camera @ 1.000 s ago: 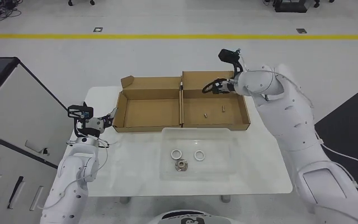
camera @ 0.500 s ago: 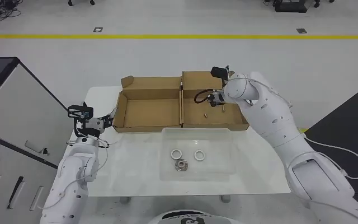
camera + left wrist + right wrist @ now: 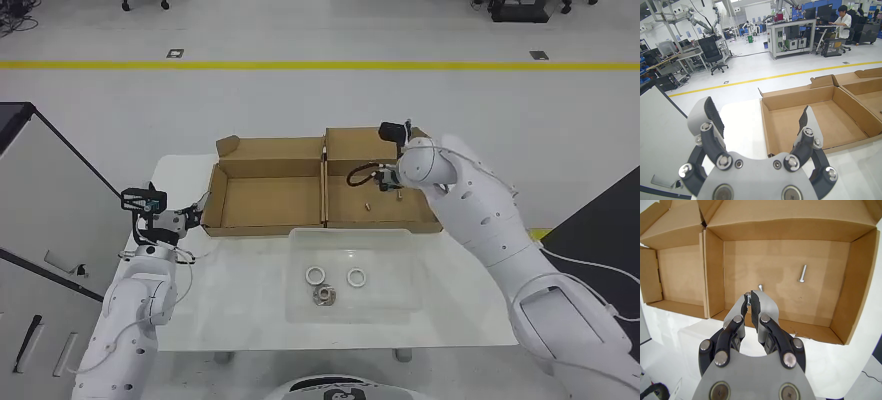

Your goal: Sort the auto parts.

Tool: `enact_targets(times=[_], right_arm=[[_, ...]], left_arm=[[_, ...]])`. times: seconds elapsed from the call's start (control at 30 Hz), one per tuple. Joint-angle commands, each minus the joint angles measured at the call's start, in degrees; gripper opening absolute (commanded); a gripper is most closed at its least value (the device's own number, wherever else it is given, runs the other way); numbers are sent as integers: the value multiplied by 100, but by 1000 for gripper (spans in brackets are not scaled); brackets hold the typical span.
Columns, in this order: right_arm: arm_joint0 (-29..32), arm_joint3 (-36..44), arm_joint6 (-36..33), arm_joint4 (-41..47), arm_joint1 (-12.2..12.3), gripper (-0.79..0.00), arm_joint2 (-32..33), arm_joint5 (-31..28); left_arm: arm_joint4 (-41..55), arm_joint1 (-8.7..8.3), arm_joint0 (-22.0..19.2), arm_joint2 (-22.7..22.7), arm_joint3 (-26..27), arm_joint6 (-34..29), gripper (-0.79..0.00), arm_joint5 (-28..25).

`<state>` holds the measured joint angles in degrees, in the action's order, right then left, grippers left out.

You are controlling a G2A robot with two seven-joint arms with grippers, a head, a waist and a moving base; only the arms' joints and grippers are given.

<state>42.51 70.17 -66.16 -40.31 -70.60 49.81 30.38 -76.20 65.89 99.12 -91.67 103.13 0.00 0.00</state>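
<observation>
Right fingers (image 3: 755,306) moved inward over right box (image 3: 857,275), pinching bolt (image 3: 748,299) | two loose bolts (image 3: 802,273) (image 3: 760,287) inside | left fingers (image 3: 712,115) wide

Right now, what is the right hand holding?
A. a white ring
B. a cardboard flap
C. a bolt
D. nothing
C: the right hand is shut on a bolt, whose threaded shank shows between the pads, above the floor of a cardboard box.
</observation>
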Motion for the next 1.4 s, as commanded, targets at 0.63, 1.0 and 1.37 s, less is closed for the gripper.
enact_targets(times=[0.63,1.0,1.37], right_arm=[[-918,-2808,561,538,-736,-785,-816,96],[-1137,-3728,728,846,-1080,-702,-995,-141],[-1281,-4099,949,1022,-1257,0,-964,-432]], left_arm=[[0,0,0,0,0,0,0,0],[0,0,0,0,0,0,0,0],[0,0,0,0,0,0,0,0]])
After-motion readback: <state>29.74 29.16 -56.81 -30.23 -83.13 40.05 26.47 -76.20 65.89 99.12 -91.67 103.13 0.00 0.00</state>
